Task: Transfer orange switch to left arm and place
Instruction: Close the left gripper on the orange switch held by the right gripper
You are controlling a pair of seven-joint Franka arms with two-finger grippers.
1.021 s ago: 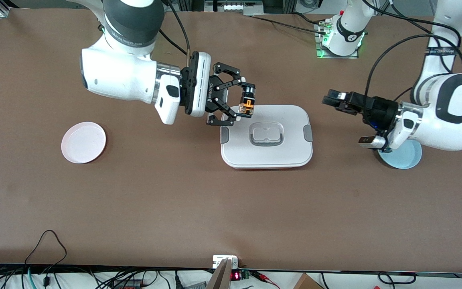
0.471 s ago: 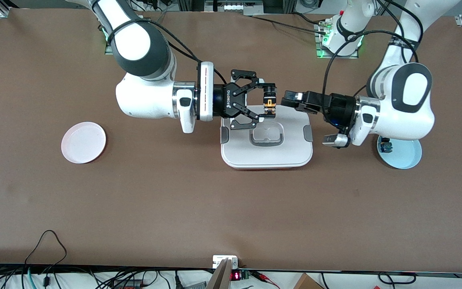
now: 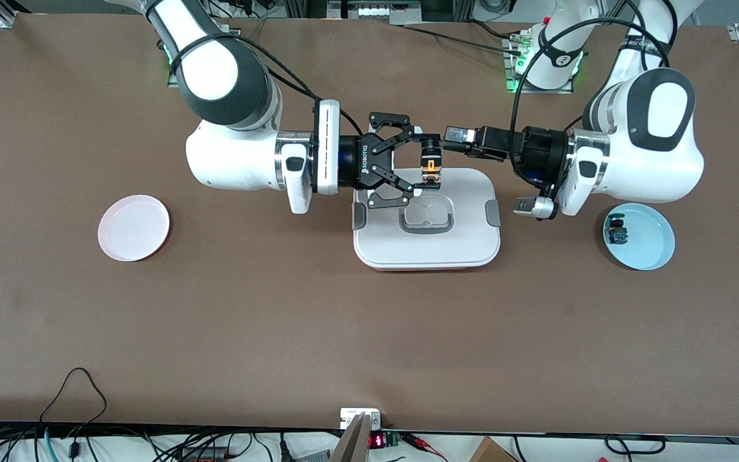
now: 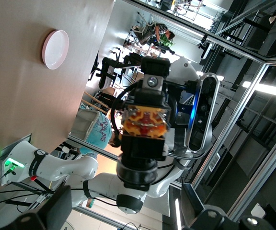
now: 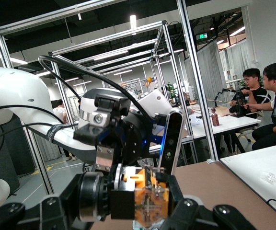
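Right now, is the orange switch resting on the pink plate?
No, the orange switch is up over the box, held in the right gripper; the pink plate holds nothing.

Clearly a robotics lab: aluminium framing [image 5: 188,72] overhead, strip lights [image 5: 132,21], a brown table [image 3: 280,308] with cables [image 3: 74,385] trailing off its edge, people at desks [image 5: 267,96] nearby (apparently working).

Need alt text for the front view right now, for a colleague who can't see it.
Above the large white lidded box, the right gripper holds the tiny orange-capped switch as the open left gripper meets it. A pink plate and light-blue plate flank the box.
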